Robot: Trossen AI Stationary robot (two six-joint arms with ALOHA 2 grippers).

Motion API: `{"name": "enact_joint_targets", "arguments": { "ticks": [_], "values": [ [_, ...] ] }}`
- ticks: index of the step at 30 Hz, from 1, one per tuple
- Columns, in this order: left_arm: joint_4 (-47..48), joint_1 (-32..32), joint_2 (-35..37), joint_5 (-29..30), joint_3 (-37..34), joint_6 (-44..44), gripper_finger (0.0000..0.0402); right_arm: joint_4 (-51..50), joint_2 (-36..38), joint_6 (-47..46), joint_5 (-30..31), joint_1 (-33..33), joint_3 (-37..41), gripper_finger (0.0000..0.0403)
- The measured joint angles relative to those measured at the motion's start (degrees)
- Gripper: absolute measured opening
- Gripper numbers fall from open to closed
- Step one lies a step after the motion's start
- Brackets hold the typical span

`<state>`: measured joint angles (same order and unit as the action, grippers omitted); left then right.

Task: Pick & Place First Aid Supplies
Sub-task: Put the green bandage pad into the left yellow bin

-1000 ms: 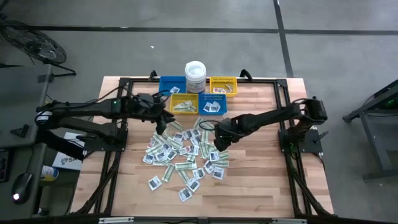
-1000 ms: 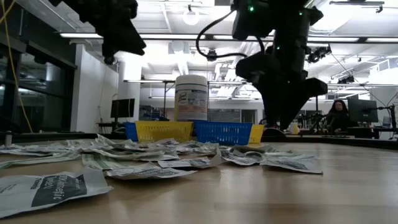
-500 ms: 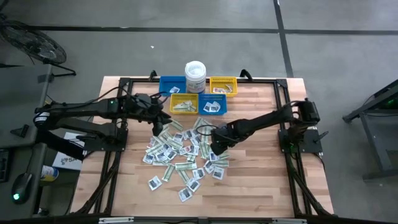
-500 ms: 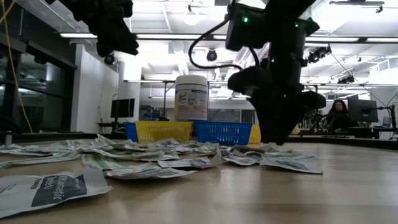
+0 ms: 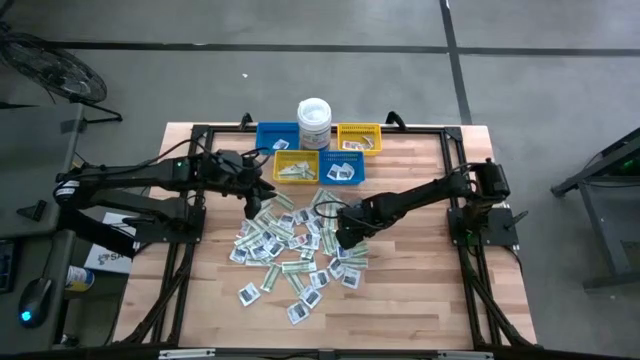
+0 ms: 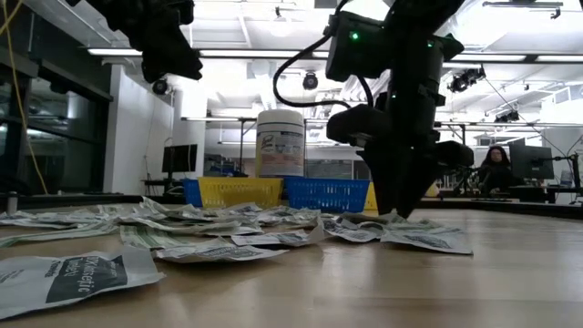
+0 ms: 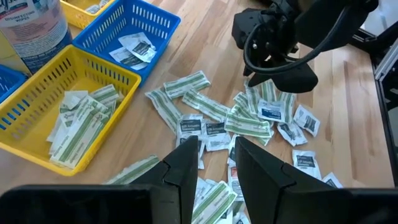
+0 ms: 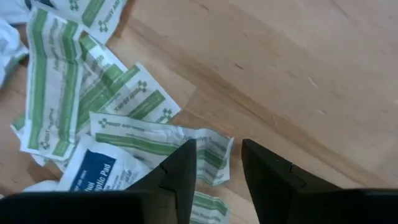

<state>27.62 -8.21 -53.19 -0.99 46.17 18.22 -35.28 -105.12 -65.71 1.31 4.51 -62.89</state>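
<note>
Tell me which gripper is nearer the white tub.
Left. The left gripper hovers just in front of the bins beside the white tub; the right gripper is farther off, down on the packet pile.

Scattered packets [image 7: 249, 121] on wood, yellow bin [image 7: 37, 109], blue bin [image 7: 124, 25]

The white tub [image 7: 34, 28] near the tabletop's far edge bears "DISINFECTANT WIPES" in dark capitals on its label, cut off at the frame edge. In the right wrist view, a green-and-white strip packet [image 8: 134, 102] carries small green print that appears to read "FIRST AID ONLY". A white packet with a blue panel [image 8: 93, 177] shows white lettering, only partly legible. The large packet [image 6: 77, 278] nearest the low camera has white print on a dark band, unreadable.
</note>
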Motion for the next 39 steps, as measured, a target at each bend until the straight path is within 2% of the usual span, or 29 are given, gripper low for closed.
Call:
{"name": "enact_joint_targets", "arguments": {
  "ticks": [5, 20, 25, 30, 39],
  "values": [
    [0.0, 0.0, 0.0, 0.0, 0.0, 0.0, 0.0107, -0.5, 0.0, 0.1, 1.6, 0.1, 0.0, 0.0104],
    [0.0, 0.0, 0.0, -0.1, 0.0, -0.9, 0.0107, -0.4, -2.2, 0.2, 0.8, 1.0, -0.2, 0.0045],
    [0.0, 0.0, 0.0, -0.1, 0.0, -1.0, 0.0107, -0.7, -1.4, 0.2, 0.5, 0.9, 0.0, 0.0005],
    [0.0, 0.0, 0.0, -0.1, 0.0, -1.0, 0.0107, -1.3, 1.1, 0.2, 0.6, 1.1, 0.1, 0.0002],
    [-0.4, 0.0, 0.0, -0.1, 0.0, -1.0, 0.0108, -1.6, 7.3, 0.1, 8.5, 1.2, 0.1, 0.0001]
  ]
}}
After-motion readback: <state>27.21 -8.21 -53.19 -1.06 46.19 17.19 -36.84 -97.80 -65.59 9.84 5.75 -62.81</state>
